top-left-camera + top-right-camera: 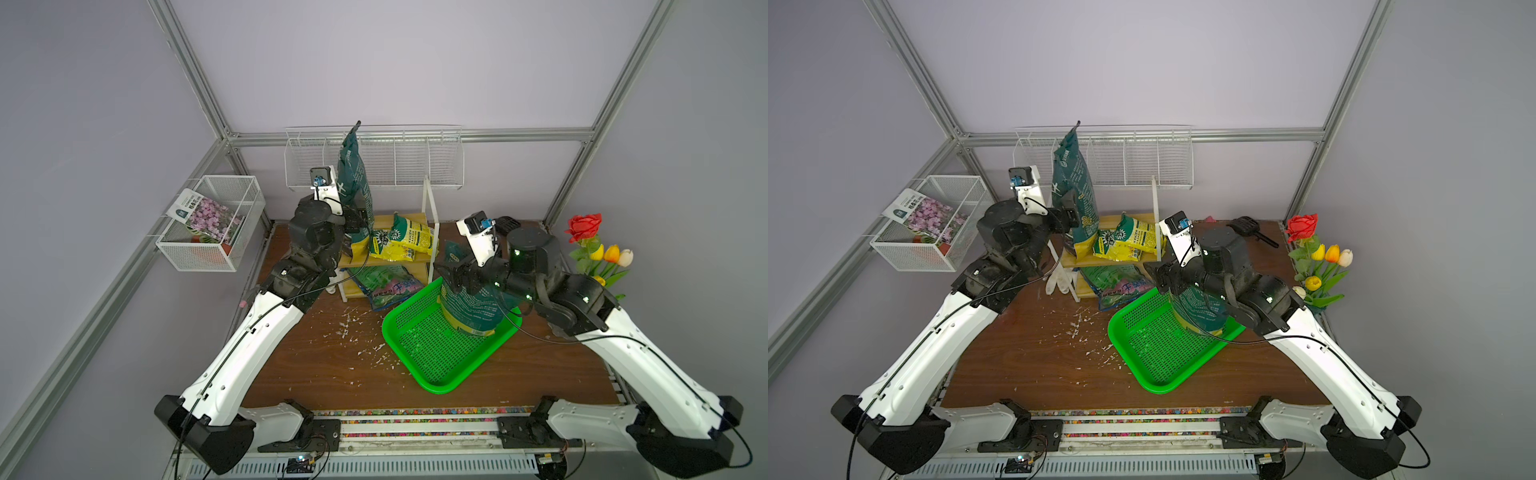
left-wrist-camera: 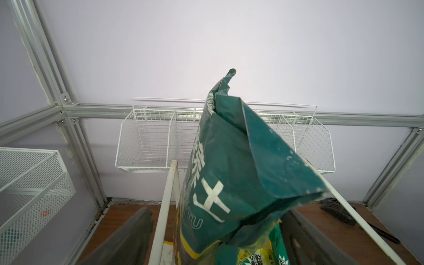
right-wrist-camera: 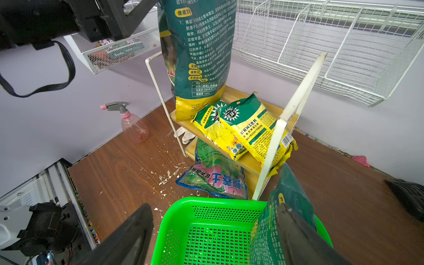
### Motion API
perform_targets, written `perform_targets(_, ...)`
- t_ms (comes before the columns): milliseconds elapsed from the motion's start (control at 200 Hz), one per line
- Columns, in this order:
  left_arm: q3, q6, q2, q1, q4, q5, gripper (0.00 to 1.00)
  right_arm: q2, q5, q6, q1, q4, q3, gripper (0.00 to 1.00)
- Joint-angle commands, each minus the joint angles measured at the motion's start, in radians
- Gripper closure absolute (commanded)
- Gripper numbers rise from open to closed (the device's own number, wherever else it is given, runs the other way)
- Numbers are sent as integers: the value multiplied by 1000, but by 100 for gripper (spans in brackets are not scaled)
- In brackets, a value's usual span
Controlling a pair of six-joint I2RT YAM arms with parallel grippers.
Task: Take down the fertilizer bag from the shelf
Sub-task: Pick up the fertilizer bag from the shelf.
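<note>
- Nearest of all, my right tool [image 3: 214,207] hangs with its fingers wide apart, holding nothing, over the green basket [image 3: 220,214] on the right half of the counter [image 1: 316,374]. A dark green bag [image 1: 469,307] stands in that basket, against one finger.
- My left tool [image 2: 218,210] is spread wide too, straddling the tall green bag [image 1: 353,183] without clamping it. I take this as the fertilizer bag to bring down. It stands upright at the left end of the top board of the shelf [image 3: 237,93], touching the yellow bags [image 3: 250,128] to its right.
- Risk: the white frame leg [image 2: 164,206] of the shelf seems to lie between one finger and the bag, so closing could pinch it and drag the light shelf.
- Risk: the bag is tall with a floppy folded top. A low grip may let it buckle, or it may sweep the yellow bags off.
- Hidden: my left arm covers part of the bag in both top views, and I cannot judge finger contact on its far side. My right arm covers much of the bag in the basket.
</note>
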Motion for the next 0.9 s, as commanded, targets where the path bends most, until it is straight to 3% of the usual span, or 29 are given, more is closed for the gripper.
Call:
perform_targets(0, -33, -54, -36, 9, 16, 45, 9, -28, 27, -16, 5, 27, -30, 12)
perform_targets(235, -39, -101, -57, 9, 23, 150, 6, -12, 17, -20, 6, 24, -31, 12)
perform_targets(420, -28, -54, -35, 8, 33, 64, 8, -14, 18, -15, 6, 22, -37, 12)
perform_targets(725, 7, -3, 44, 10, 28, 20, 37, -34, 33, -16, 5, 16, -44, 11)
perform_targets(790, 6, -2, 44, 10, 33, 20, 54, -42, 39, -16, 5, 15, -50, 10)
perform_targets(830, 5, -1, 43, 10, 36, 20, 63, -49, 46, -15, 6, 23, -56, 1)
perform_targets(895, 7, -2, 41, 10, 41, 23, 80, -73, 72, 9, 5, 80, -96, 1)
